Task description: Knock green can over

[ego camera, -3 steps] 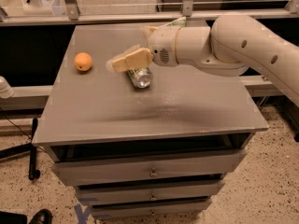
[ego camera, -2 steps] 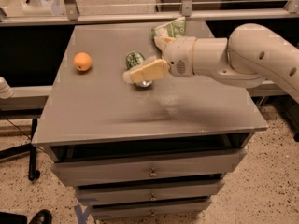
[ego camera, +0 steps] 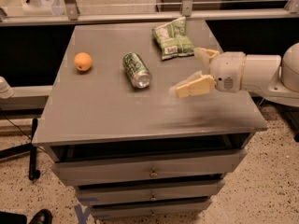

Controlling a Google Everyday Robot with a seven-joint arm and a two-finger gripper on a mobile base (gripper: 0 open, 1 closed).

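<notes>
The green can [ego camera: 136, 70] lies on its side near the middle of the grey cabinet top [ego camera: 107, 111], its silver end pointing toward the front right. My gripper [ego camera: 190, 73] hangs over the right part of the top, well to the right of the can and not touching it. Its two cream fingers [ego camera: 195, 86] are spread apart and hold nothing.
A green-and-white snack bag [ego camera: 173, 38] lies flat at the back right, just behind the gripper. An orange [ego camera: 82, 61] sits at the left. The cabinet has drawers [ego camera: 149, 169] below. A rail and glass barrier run behind the top.
The gripper has pulled back to the right, away from the can. The can, earlier hidden behind the fingers, now lies in plain view on its side.
</notes>
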